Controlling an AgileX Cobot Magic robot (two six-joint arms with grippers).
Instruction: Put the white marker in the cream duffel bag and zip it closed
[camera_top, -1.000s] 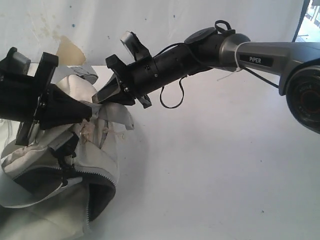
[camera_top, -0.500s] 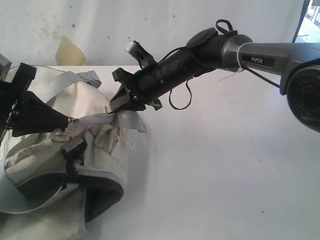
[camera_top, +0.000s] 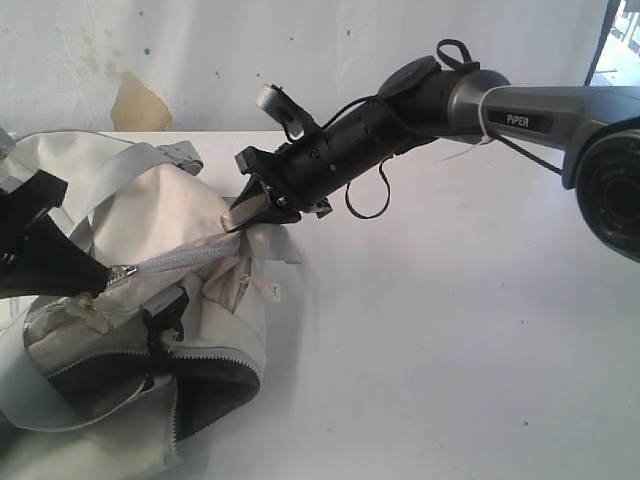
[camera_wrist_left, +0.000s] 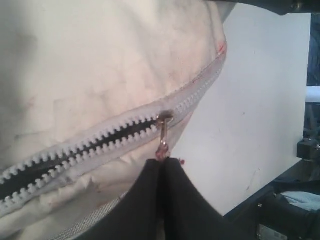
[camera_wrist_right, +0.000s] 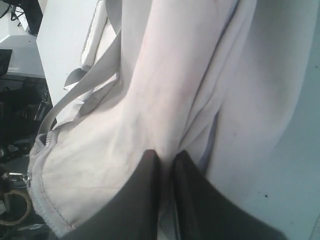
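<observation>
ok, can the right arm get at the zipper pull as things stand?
Probably not. The right tool is shut on the cream duffel bag fabric, and the left tool pinches the zipper pull. It would have to let go first.

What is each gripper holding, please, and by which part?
The left gripper is shut on the zipper pull of the bag; the right gripper pinches a fold of its cloth.

Your right arm is silver-grey, marked PiPER, with a black wrist and a looping black cable. Your left gripper and right gripper taper to black wedges.
</observation>
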